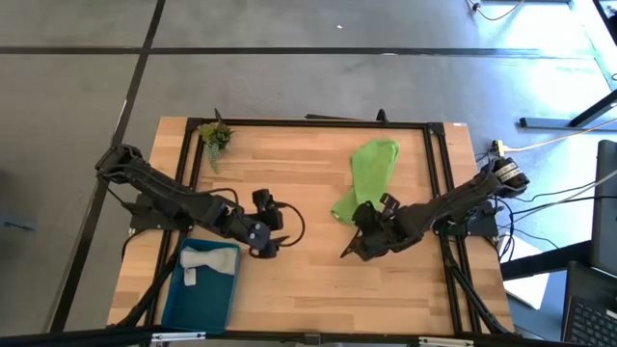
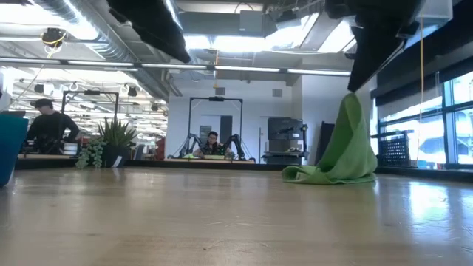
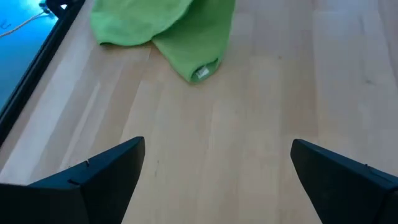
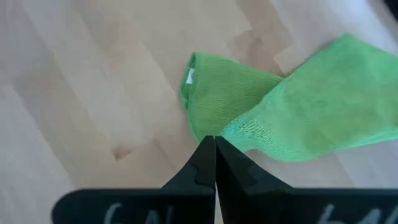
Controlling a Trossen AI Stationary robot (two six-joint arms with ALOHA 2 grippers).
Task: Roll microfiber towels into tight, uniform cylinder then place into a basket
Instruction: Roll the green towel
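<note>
The lime green towel (image 1: 371,173) lies on the right half of the table, with one end drawn up into a peak (image 2: 353,103). My right gripper (image 4: 215,144) hangs over its near end (image 1: 359,233), shut on it. A corner with a white tag (image 4: 189,76) rests on the wood. My left gripper (image 3: 217,168) is left of the towel (image 1: 278,226), wide open, facing it, with nothing between its fingers. A light grey towel (image 1: 210,260) lies in the far end of the teal basket (image 1: 198,299) at the near left. My right gripper pinches the green towel's edge (image 4: 239,134) between its two fingertips, which slant down from above. Whether it holds one layer or several, I cannot tell. The cloth hangs taut below the fingers, and its lower part (image 2: 325,176) lies bunched on the table.
A small plant sprig (image 1: 215,135) sits at the far left corner. A black frame (image 1: 318,123) runs around the tabletop. Bare wood (image 1: 308,289) stretches between the two grippers and toward the near edge. People sit in the room beyond the table (image 2: 213,142).
</note>
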